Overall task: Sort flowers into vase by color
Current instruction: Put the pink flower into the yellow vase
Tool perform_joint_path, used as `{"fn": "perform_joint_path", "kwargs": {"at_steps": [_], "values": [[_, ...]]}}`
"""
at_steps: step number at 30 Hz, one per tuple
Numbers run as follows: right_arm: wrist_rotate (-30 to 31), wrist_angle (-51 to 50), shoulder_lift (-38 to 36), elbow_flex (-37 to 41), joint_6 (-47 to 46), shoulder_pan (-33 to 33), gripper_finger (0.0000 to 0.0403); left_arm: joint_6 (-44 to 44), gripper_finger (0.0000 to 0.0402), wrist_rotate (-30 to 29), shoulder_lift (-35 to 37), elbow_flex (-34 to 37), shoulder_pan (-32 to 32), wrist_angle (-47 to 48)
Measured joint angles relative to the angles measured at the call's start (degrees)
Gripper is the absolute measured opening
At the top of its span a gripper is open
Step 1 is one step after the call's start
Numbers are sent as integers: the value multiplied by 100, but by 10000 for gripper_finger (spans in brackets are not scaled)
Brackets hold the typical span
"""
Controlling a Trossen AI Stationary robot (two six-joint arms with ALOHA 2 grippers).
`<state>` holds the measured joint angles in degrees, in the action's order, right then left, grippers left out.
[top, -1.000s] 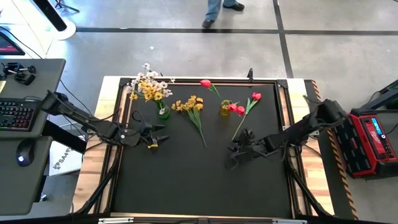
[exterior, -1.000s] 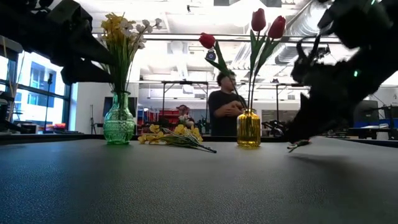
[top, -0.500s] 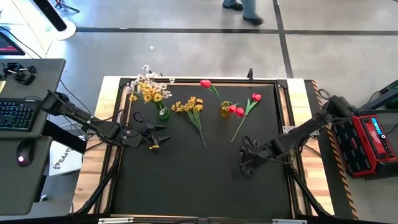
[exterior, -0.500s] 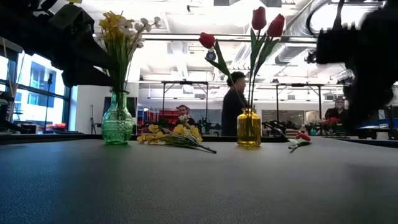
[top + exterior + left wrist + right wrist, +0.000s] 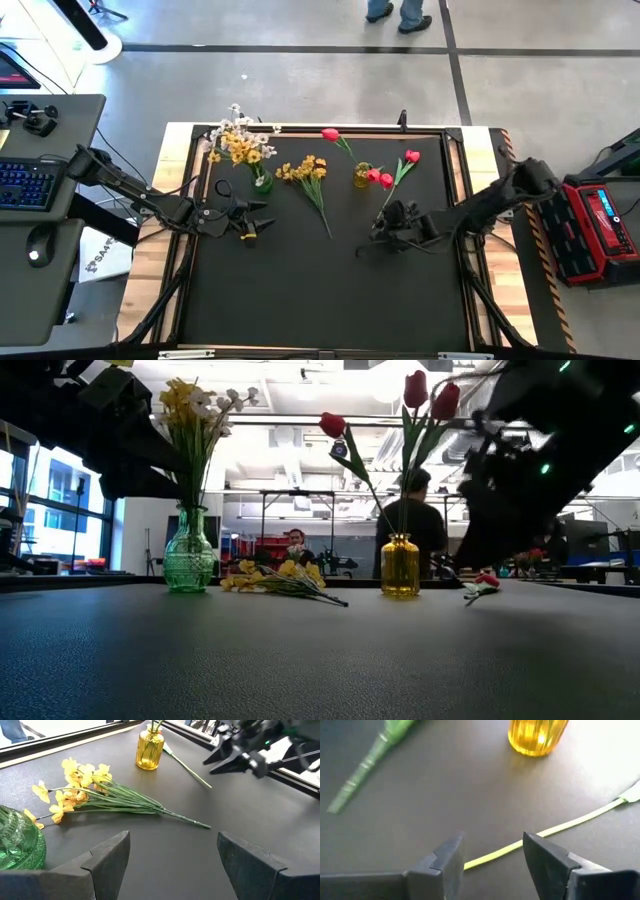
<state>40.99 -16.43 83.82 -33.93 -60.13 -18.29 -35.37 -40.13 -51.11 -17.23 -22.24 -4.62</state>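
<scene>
- The right gripper [image 5: 383, 222] has moved back toward the far side of the tabletop [image 5: 300, 290]; half a second ago it sat nearer the front right, and now it hangs over the lower end of the loose red tulip [image 5: 398, 178].
- Its fingers [image 5: 447, 862] stand apart with nothing between them; in the right wrist view the tulip's pale green stem runs across the mat just beyond the fingertips, and I cannot tell whether they touch it.
- That tulip lies where it lay a second ago, flat on the mat just to the right of the yellow vase [image 5: 362, 175], bloom toward the far edge.
- The yellow vase holds the same three red tulips [image 5: 416, 392] as before.
- The yellow daffodil bunch [image 5: 308, 178] has not shifted: it lies flat between the two vases, stems pointing toward the front.
- The green vase [image 5: 262, 180] at the far left holds yellow and white blooms [image 5: 240, 138], unchanged.
- The left gripper [image 5: 262, 221] stays parked at the left side of the mat, fingers [image 5: 107, 857] spread wide and empty, pointed at the daffodil bunch.
- A person [image 5: 398, 12] beyond the tabletop has walked further right; in the low view they now stand behind the yellow vase.
</scene>
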Motion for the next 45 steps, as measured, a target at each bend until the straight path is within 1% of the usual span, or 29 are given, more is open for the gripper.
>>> {"fn": "perform_joint_path", "kwargs": {"at_steps": [4, 7, 10, 14, 15, 17, 19, 21, 22, 23, 25, 26, 28, 31, 34, 36, 39, 40, 42, 45], "values": [[-568, 184, 391, 0, 351, 349, 152, 2, 287, -3, 0, 1, 0, 0], [-1168, 450, 450, 0, 569, 375, 115, 2, 287, 20, 0, 1, 0, 13], [-1952, 612, 325, -5, 753, 218, 76, 2, 287, 27, 0, 0, 0, 24], [-2961, 555, 54, -83, 816, -198, 37, 2, 287, 42, 0, 1, 2, 44], [-3111, 525, -42, -117, 813, -328, 29, 4, 287, 42, 0, 1, 2, 57], [-3187, 393, -248, -194, 717, -626, 17, 4, 287, 42, 0, -1, 2, 55], [-3089, 67, -442, -261, 385, -934, 6, 4, 287, 42, 0, 1, 2, 55], [-2764, -471, -608, -309, -87, -1236, 2, 4, 287, 47, 0, 1, 2, 55], [-2441, -767, -666, -313, -357, -1375, 2, 3, 287, 47, 0, 1, 2, 54], [-1976, -1018, -695, -309, -624, -1500, 3, 4, 287, 47, 0, 1, 2, 52], [-687, -1175, -699, -205, -1276, -1688, 7, 4, 287, 42, 0, 1, 2, 50], [-151, -1148, -698, -128, -1515, -1744, 10, 4, 287, 38, 0, 1, 2, 48], [453, -1082, -697, -36, -1659, -1672, 22, 2, 287, 18, 0, 1, 2, 47], [1038, -1099, -696, 51, -1697, -1304, 58, 2, 287, 16, 0, 1, 2, 46], [1075, -1081, -696, 144, -1685, -678, 119, 2, 287, 16, 0, 0, 2, 45], [911, -1010, -696, 245, -1617, -219, 163, 2, 287, 16, 0, 1, 2, 44], [650, -521, -694, 456, -1267, 401, 219, 2, 287, 14, 0, 0, 2, 46], [646, -270, -694, 540, -1075, 573, 231, 2, 287, 12, 0, 1, 2, 46], [643, 336, -693, 722, -674, 849, 244, 3, 287, 9, 0, 1, 2, 46], [544, 1115, -692, 971, -227, 1195, 240, 2, 287, 5, 0, 1, 2, 46]]}}
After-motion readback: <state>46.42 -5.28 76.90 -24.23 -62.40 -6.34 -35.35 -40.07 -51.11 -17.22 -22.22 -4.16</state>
